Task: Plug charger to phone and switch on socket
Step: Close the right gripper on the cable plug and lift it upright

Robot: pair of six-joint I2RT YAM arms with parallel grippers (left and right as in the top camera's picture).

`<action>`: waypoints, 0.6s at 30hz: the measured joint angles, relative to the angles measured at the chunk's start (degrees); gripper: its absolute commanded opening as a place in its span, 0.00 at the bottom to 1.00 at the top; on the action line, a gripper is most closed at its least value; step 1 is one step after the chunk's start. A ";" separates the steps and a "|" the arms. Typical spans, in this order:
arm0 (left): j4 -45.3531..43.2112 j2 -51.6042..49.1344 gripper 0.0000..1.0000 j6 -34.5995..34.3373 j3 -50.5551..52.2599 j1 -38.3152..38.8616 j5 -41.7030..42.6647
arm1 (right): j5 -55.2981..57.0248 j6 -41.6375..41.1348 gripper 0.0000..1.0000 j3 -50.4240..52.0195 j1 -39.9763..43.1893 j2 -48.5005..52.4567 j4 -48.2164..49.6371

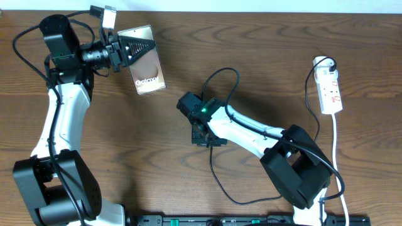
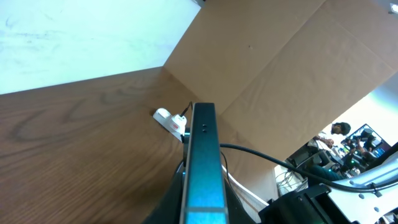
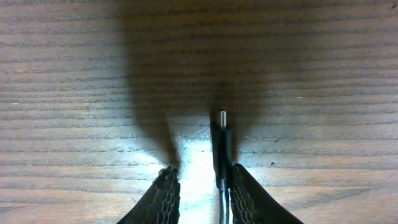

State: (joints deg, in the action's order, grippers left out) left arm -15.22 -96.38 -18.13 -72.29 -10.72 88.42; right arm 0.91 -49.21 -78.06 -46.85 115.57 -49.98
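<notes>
The phone (image 1: 147, 66), a brownish slab with white "Galaxy" lettering, is held off the table at the back left by my left gripper (image 1: 122, 50), which is shut on it. In the left wrist view the phone (image 2: 202, 168) shows edge-on between the fingers. My right gripper (image 1: 204, 135) is low over the table's middle, its fingers (image 3: 200, 180) apart. The charger's plug tip (image 3: 222, 134) lies on the wood between them, against the right finger. Its thin black cable (image 1: 220, 182) runs off towards the front. The white socket (image 1: 330, 91) lies at the far right with a black plug in its far end.
The socket's white cord (image 1: 336, 157) runs toward the front right edge. The right arm's base (image 1: 298, 169) stands front right, the left arm's base (image 1: 137, 221) front left. A thicker black robot cable loops (image 1: 223, 72) behind the right wrist. A cardboard wall (image 2: 280, 68) stands beyond the table.
</notes>
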 measured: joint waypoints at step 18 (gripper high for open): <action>0.00 0.00 0.08 0.00 0.00 0.00 0.00 | -0.02 -1.77 0.15 0.00 0.79 0.00 -1.16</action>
State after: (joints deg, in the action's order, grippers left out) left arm -15.22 -96.38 -18.13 -72.29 -10.72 88.42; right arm 0.89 -50.98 -78.06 -46.06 115.57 -51.13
